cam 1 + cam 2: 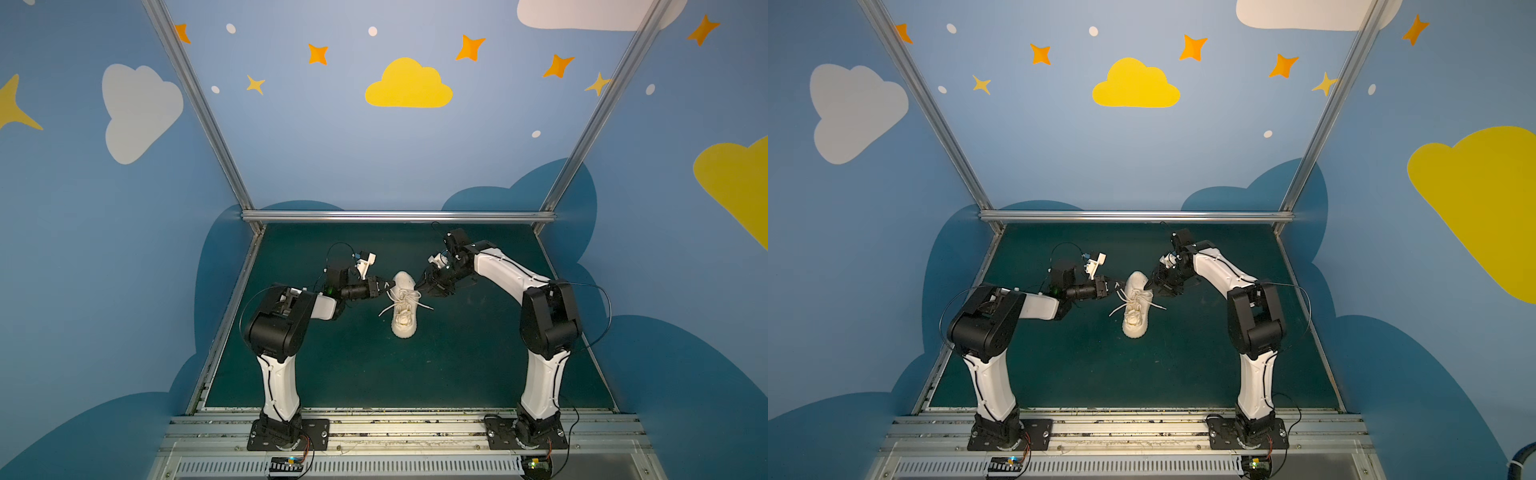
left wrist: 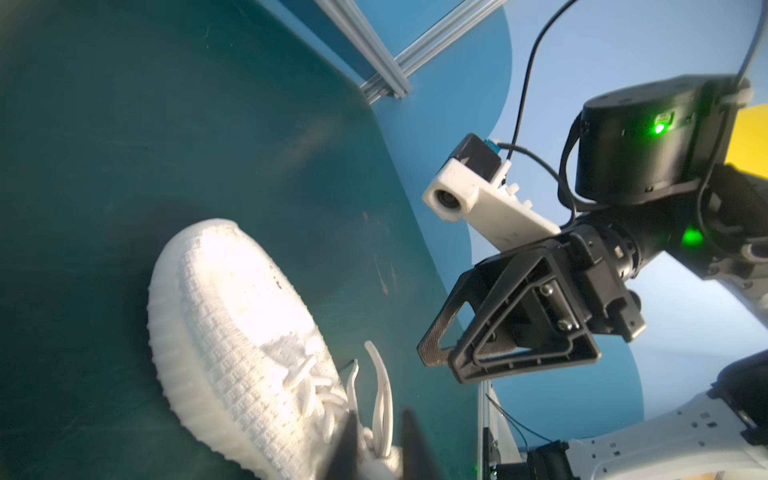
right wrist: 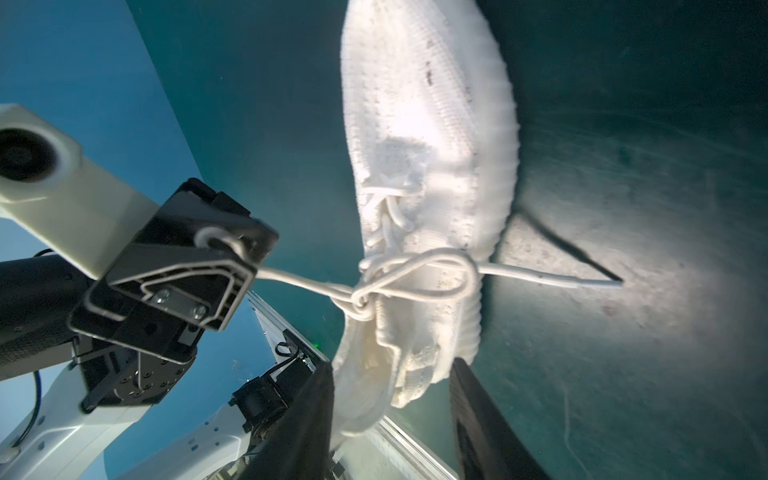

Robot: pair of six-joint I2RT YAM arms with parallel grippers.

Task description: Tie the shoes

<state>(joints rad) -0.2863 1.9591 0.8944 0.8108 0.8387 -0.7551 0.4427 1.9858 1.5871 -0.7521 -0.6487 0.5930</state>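
Right wrist view: sneaker (image 3: 428, 124) lies mid green mat (image 1: 457, 353), toe far.
Handling: likely light, soft knit; laces (image 3: 415, 270) limp and slippery, so take the loops beside the knot.
Left gripper (image 3: 253, 257): jaws slightly parted, left loop between them.
Right gripper (image 2: 446, 361): spread, empty, right of the toe.

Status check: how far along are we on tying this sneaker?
Done: a knot sits on the sneaker, with one bow loop formed. In hand: the other lace loop lies between the left gripper jaws; whether they clamp it is unclear. The right gripper is open and empty. Left: probably pull the bow snug, then let go.
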